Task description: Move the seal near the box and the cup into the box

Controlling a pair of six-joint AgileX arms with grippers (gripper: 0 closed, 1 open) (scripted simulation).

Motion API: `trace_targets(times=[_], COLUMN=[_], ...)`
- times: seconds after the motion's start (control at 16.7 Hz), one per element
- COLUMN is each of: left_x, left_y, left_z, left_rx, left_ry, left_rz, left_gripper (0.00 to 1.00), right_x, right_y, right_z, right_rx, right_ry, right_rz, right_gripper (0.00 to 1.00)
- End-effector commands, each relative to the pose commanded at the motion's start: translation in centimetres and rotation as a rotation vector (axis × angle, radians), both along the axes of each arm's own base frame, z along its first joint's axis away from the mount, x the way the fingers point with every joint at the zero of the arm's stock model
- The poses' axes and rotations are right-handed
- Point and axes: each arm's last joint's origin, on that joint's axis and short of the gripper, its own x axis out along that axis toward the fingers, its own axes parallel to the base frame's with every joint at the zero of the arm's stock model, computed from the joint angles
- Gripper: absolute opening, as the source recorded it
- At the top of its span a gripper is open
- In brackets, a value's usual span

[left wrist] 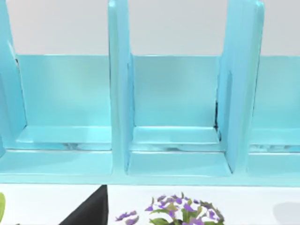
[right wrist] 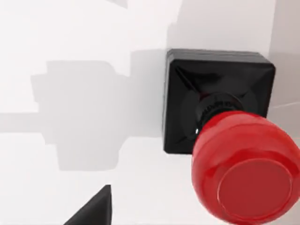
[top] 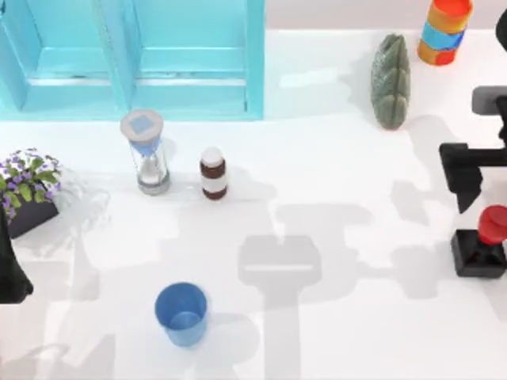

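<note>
The seal (top: 483, 241), a red knob on a black square base, stands upright at the table's right edge; the right wrist view looks down on the seal (right wrist: 220, 103) from close by. My right gripper (top: 497, 198) hovers open just behind and above it, one finger (right wrist: 93, 208) beside the base, not touching. The light-blue cup (top: 181, 314) stands upright at the front, left of centre, with nothing near it. The turquoise box (top: 253, 71) sits at the back left, its compartments (left wrist: 176, 93) facing the left wrist camera. My left gripper (top: 9, 277) is parked open at the left edge.
An hourglass (top: 145, 150) and a brown white-capped bottle (top: 213, 172) stand in front of the box. A pot of purple flowers (top: 28, 190) is at the left edge. A green ridged object (top: 390, 79) and an orange-and-blue striped cylinder (top: 444, 30) stand at the back right.
</note>
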Motion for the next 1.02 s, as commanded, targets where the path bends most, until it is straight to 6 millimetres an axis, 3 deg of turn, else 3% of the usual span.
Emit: trace_targets(times=[0.48,0.84,1.02], left_x=[0.0,0.0,0.0], left_y=[0.0,0.0,0.0], left_z=[0.0,0.0,0.0], left_rx=[0.0,0.0,0.0], left_ry=[0.0,0.0,0.0], left_rz=[0.0,0.0,0.0], left_gripper=[1.0,1.0,1.0], right_x=[-0.1,-0.1,0.6], right_y=[0.0,0.1,2.4], right_z=[8.5,8.9,8.4], right_rx=[-0.001,-0.001,-0.002], right_ry=[0.0,0.002,0.004], right_rz=[0.0,0.002,0.0], right_gripper=[1.0,1.0,1.0])
